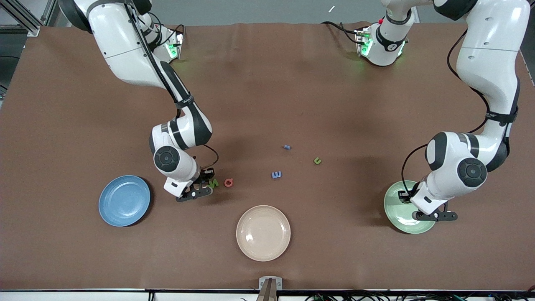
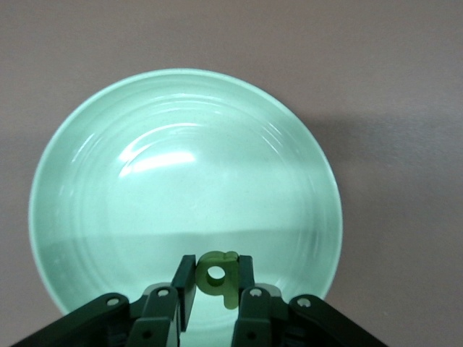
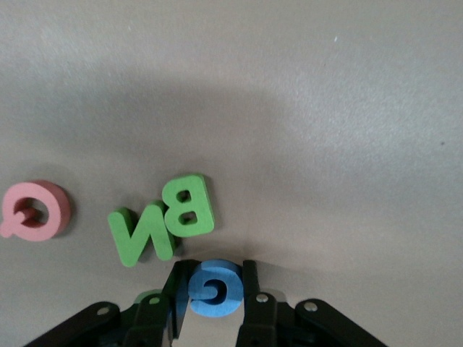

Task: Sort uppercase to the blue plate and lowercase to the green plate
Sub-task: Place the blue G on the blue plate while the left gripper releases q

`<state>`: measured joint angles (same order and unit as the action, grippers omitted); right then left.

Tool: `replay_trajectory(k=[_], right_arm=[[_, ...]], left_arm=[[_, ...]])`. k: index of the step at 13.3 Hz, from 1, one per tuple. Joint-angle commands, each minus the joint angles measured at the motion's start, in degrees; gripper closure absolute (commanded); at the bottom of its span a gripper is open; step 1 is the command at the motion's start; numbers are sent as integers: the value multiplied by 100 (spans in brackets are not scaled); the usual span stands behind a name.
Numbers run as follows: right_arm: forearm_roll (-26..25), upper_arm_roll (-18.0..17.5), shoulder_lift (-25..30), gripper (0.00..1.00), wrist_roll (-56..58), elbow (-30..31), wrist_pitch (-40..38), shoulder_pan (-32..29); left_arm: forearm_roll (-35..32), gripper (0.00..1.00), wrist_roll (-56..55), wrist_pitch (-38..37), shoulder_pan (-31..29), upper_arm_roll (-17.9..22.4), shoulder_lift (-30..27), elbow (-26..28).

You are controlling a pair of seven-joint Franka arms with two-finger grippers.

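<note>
Toward the right arm's end of the desk (image 1: 62, 104), near the edge closest to the front camera, sits the blue plate (image 1: 124, 200), bare. Just beside it, toward the desk's middle, the right gripper (image 3: 210, 289) is down at the desk surface, pinching the blue G (image 3: 215, 288) between its fingers. The green B (image 3: 188, 206) and green N (image 3: 141, 235) lie touching each other just ahead of the gripper, and the red Q (image 1: 228, 182) lies near them, apart. Close to the camera-side edge at the middle rests the cream plate (image 1: 263, 233). Farther from the camera lie the blue m (image 1: 276, 174), a tiny blue piece (image 1: 286, 147) and a green n/u shape (image 1: 317, 160), well apart from both grippers. At the left arm's end, the left gripper (image 2: 217, 285) hangs over the green plate (image 2: 87, 181), pinching the green b/q shape (image 2: 219, 277).
</note>
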<state>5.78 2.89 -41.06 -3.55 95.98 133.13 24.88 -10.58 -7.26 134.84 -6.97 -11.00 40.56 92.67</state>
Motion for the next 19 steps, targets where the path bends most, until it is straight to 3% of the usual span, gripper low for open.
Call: replay_trajectory(k=[1,2,3,4,10,14,17,19], right_arm=[[90,-60,343,95,73,167,-138,-175],[90,-52,431,95,108,54,-146,-341],[72,-52,519,95,143,-87,-277,-561],[37,-43,546,95,326,-271,-409,-737],[11,195,503,94,2452,-580,-735,-1861],[-85,203,301,91,3482,-554,-727,-2460],[-253,203,169,81,3571,-536,-692,-2584],[-262,203,72,65,3563,-545,-656,-2584]], left_arm=[[-102,86,32,113,-6,-34,171,-170],[-93,62,23,113,-6,-34,162,-170],[-67,22,15,113,-6,-42,154,-170],[-75,0,14,113,-15,-42,145,-170],[-58,0,-161,-176,64,-104,-136,-276],[-67,0,-1327,-397,529,-130,-356,-56],[-32,0,-2469,-397,934,-174,-374,58],[-23,0,-3356,-397,1118,-349,-356,85]])
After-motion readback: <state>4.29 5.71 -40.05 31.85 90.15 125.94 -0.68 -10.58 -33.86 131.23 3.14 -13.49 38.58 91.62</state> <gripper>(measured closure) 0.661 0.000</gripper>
